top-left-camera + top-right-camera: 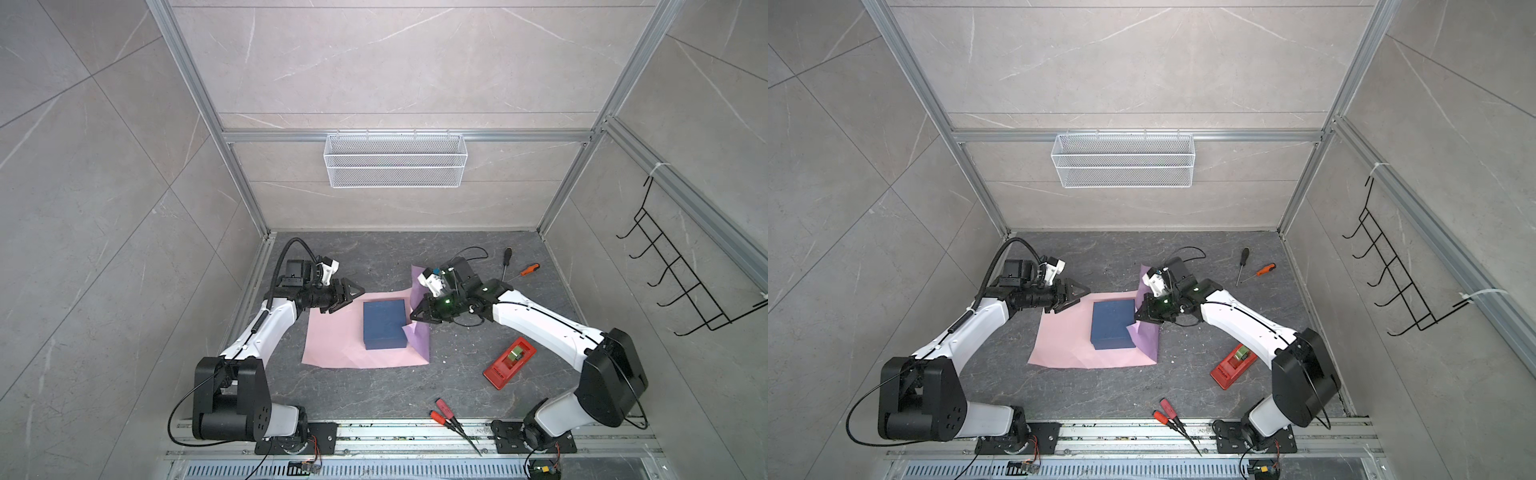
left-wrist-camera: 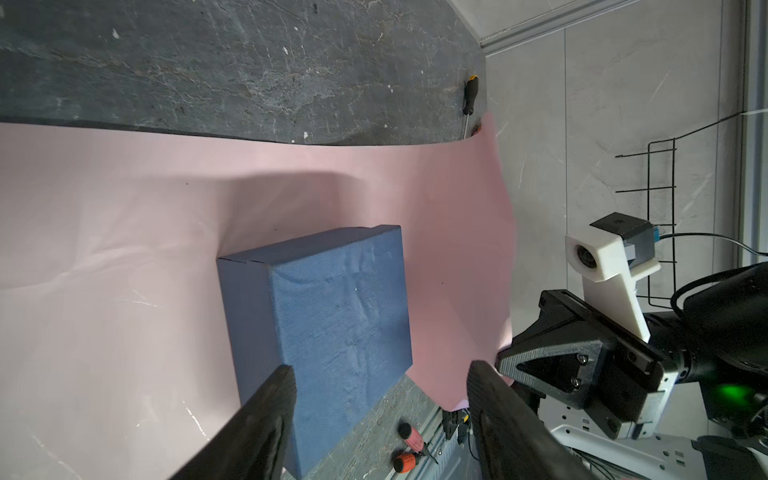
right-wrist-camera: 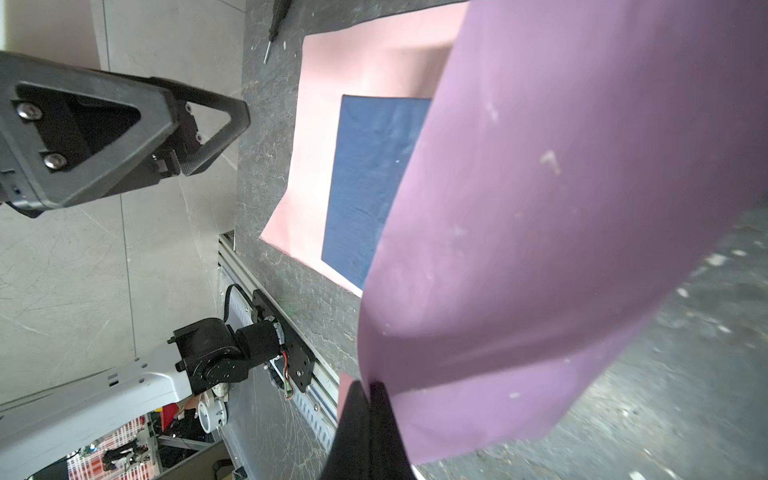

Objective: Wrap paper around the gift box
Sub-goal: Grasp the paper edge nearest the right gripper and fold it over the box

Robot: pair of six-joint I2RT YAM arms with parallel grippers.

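Note:
The navy gift box point(image 1: 384, 324) point(image 1: 1113, 324) point(image 2: 332, 311) point(image 3: 365, 178) lies on the paper point(image 1: 332, 343) point(image 1: 1063, 343) point(image 2: 124, 228), whose pink side faces up. My right gripper point(image 1: 415, 314) point(image 1: 1139, 314) point(image 3: 368, 388) is shut on the paper's right edge. It holds that edge lifted beside the box, so the lilac underside point(image 3: 540, 208) shows. One lilac corner sticks up by the box's near right corner. My left gripper point(image 1: 353, 300) point(image 1: 1079, 298) point(image 2: 382, 370) hangs open over the paper's far left part, left of the box, with nothing between its fingers.
A red tape dispenser point(image 1: 510, 363) lies at the right front. Two screwdrivers point(image 1: 506, 262) lie at the back right, and red-handled pliers point(image 1: 446, 411) by the front rail. A white wire basket point(image 1: 395, 160) hangs on the back wall, a black wire rack point(image 1: 685, 266) on the right wall.

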